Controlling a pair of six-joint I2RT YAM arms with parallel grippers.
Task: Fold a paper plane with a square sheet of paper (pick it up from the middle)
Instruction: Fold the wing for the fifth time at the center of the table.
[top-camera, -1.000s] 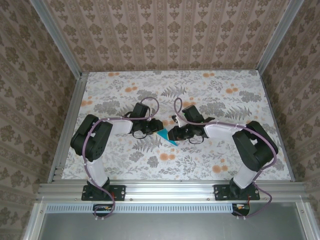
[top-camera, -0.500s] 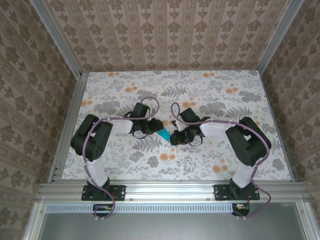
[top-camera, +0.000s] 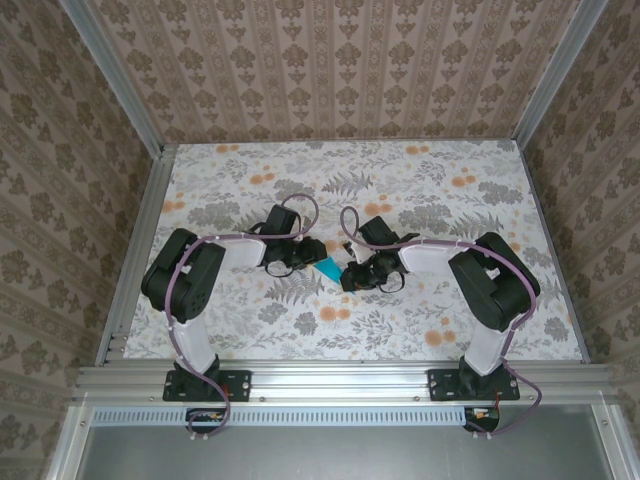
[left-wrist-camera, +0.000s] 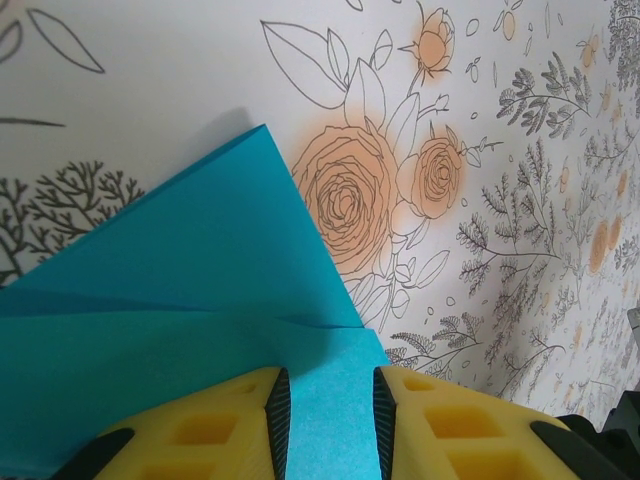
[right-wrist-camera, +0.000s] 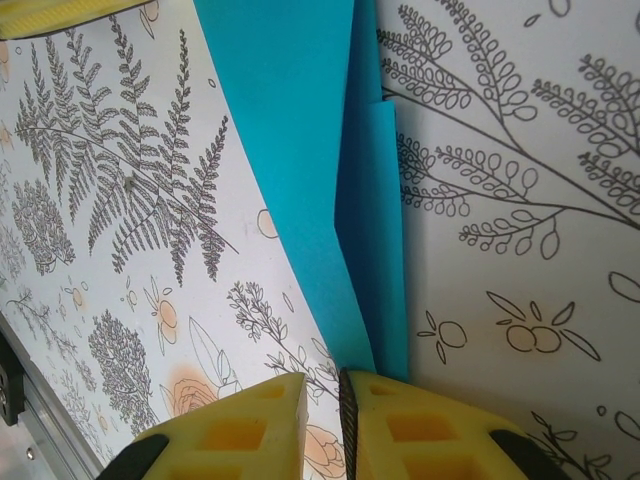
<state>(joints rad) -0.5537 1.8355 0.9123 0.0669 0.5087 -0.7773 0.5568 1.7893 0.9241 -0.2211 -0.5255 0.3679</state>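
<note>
Both arms are bent inward, wrists lowered over the middle of the desk. The folded paper lies flat between them. At its 9 o'clock the left end effector is slightly released astride it; at 3 o'clock the right end effector is slightly open at its edge. The desk is floral-printed, the walls damask-papered

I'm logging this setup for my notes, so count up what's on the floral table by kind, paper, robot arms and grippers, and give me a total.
Folded turquoise-blue paper sheet: 1
Black-and-white robot arms: 2 (left arm, right arm)
Two-finger grippers with yellow fingers: 2 (left gripper, right gripper)
Total: 5
</note>
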